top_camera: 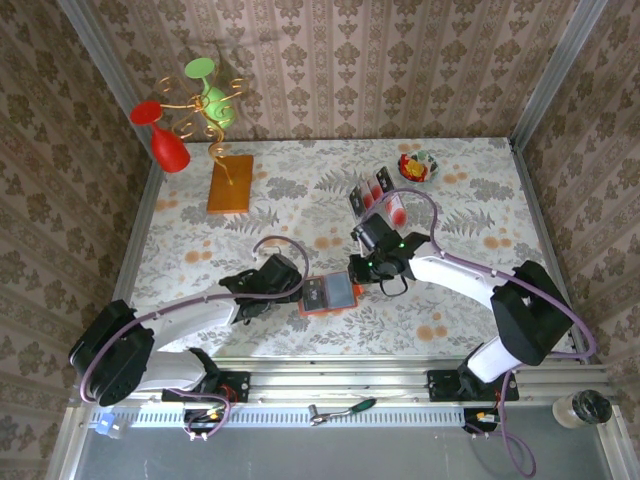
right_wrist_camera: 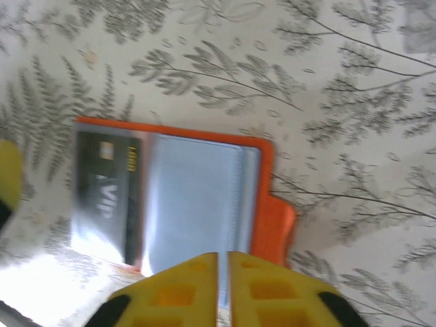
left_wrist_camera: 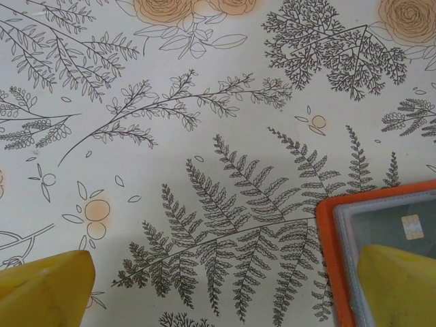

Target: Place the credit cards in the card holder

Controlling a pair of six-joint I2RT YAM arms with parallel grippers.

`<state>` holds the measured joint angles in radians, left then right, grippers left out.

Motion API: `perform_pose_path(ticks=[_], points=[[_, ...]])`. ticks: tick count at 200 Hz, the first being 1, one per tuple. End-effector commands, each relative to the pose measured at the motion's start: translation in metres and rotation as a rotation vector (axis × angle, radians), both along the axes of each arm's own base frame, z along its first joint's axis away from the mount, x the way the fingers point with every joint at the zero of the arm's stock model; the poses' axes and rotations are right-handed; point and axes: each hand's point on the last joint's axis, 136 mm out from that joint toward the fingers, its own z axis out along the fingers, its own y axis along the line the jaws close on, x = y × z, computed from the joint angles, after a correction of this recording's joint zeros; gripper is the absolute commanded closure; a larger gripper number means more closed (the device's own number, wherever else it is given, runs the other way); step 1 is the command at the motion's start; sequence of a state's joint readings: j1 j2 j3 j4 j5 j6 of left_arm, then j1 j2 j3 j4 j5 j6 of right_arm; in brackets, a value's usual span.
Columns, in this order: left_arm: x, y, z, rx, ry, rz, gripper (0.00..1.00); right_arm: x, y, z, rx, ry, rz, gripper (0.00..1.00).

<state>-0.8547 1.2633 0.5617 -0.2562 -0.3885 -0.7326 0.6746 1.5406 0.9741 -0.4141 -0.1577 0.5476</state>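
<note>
Where the one card holder (top_camera: 330, 295) lies open on the surface (top_camera: 200, 230) at lower centre, one black card (right_wrist_camera: 105, 197) marked "VIP" sits in its left-hand pocket in the right wrist view. Further credit cards (top_camera: 377, 192), black and pink, stand above centre; their number is unclear. Left claw (left_wrist_camera: 221, 293): released, one finger over the holder's corner. Right claw (right_wrist_camera: 223, 266): clenched at the holder's upper right edge.

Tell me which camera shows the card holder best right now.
Right wrist: the card holder lies open and nearly whole, a black card in its sleeve. Top external shows it small; left wrist catches one corner.
</note>
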Motion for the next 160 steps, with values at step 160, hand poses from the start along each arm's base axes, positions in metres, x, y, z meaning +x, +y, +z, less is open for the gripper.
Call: perform_pose_path(ticks=[160], points=[[-0.01, 0.016, -0.036, 0.081, 0.08, 0.033, 0.0, -0.01, 0.081, -0.044, 0.11, 0.132, 0.113, 1.0]])
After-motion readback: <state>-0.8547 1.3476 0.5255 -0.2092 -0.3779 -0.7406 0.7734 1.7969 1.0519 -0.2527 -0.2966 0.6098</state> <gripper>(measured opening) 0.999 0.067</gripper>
